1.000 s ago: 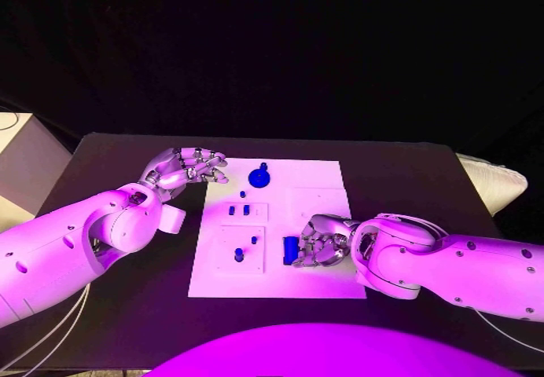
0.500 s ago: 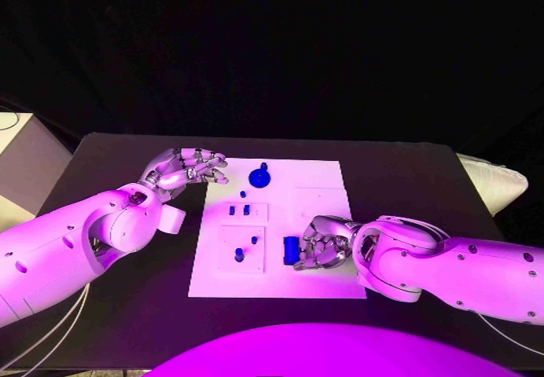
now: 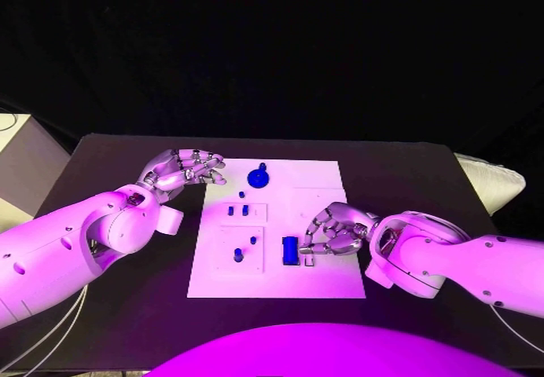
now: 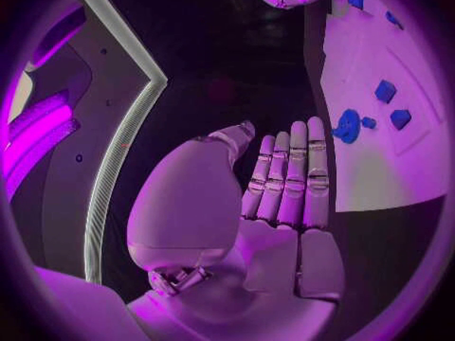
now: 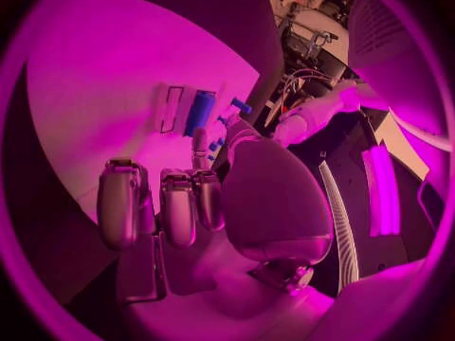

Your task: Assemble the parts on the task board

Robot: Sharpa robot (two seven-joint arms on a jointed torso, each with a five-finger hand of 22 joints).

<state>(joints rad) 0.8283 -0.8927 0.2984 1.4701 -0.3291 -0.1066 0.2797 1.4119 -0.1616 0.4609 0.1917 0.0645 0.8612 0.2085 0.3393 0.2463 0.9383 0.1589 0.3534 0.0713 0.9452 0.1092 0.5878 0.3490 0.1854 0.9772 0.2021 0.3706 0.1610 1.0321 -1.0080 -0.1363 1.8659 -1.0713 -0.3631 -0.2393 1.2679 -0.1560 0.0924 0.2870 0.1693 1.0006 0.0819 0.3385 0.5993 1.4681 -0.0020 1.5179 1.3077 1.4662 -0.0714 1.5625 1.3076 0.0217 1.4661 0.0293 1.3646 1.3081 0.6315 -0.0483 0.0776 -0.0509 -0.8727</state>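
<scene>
The white task board (image 3: 323, 177) lies in the middle of the black table. A long blue part (image 3: 290, 250) lies on its near right area beside a small slot. My right hand (image 3: 330, 232) hovers just right of and beyond that part, fingers curled shut, holding nothing. In the right wrist view the same blue part (image 5: 199, 111) lies beyond my right hand (image 5: 185, 204), apart from the fingertips. A round blue part (image 3: 259, 177) stands near the far edge, with several small blue parts (image 3: 238, 210) below it. My left hand (image 3: 187, 166) floats off the board's far left corner, empty, fingers partly curled.
A white box (image 3: 20, 157) stands off the table's left edge and a pale object (image 3: 499, 184) off its right edge. Bare black table (image 3: 125, 314) surrounds the board on all sides.
My right hand has shifted only a little and stays near the long blue part, and its fingers are still curled shut. The part stays lying on the board. The left hand has not moved.
</scene>
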